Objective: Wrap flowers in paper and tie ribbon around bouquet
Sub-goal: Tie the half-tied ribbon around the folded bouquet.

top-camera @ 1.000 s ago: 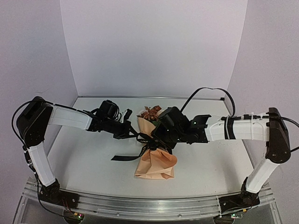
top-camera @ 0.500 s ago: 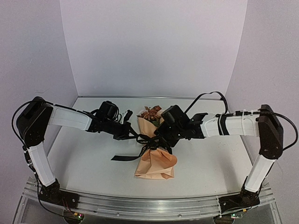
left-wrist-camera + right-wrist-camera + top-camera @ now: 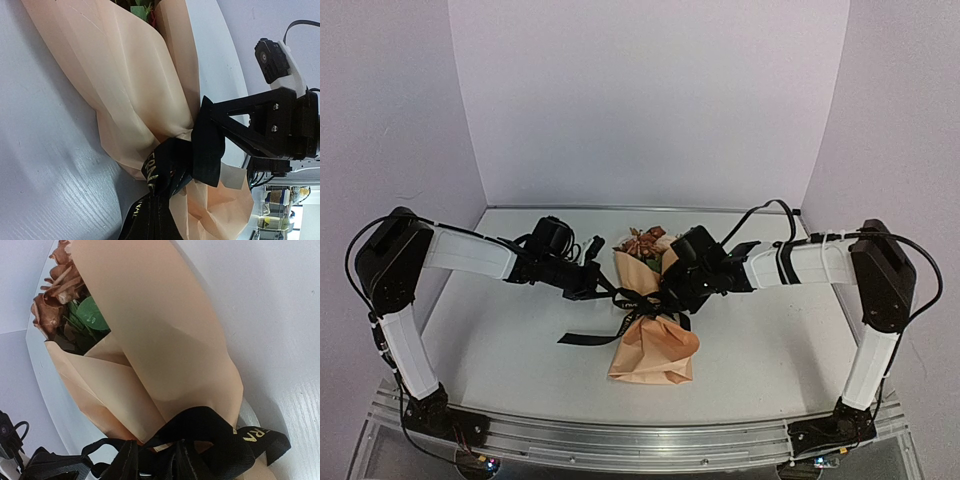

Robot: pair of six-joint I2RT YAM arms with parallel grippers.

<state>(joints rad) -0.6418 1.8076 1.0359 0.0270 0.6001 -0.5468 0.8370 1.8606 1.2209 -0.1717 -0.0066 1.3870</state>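
Observation:
The bouquet lies on the white table, its tan-peach paper (image 3: 655, 345) wrapped as a cone, with the flowers (image 3: 642, 242) showing at the far end. The black ribbon (image 3: 640, 300) is knotted around its waist. One tail (image 3: 585, 337) trails left on the table. My left gripper (image 3: 601, 288) sits just left of the knot, shut on a strand of the ribbon (image 3: 172, 160) that runs into it. My right gripper (image 3: 672, 295) presses in from the right. One of its fingers (image 3: 250, 125) lies against a ribbon loop (image 3: 210, 432). How its jaws stand is hidden among the black strands.
White walls stand behind and on both sides of the table (image 3: 520, 340). A metal rail (image 3: 640, 440) with both arm bases runs along the near edge. The right arm's black cable (image 3: 765, 208) arches over its forearm.
My right arm has drawn its elbow back and its gripper has shifted slightly right and farther, away from the knot. The left arm and the bouquet have stayed put.

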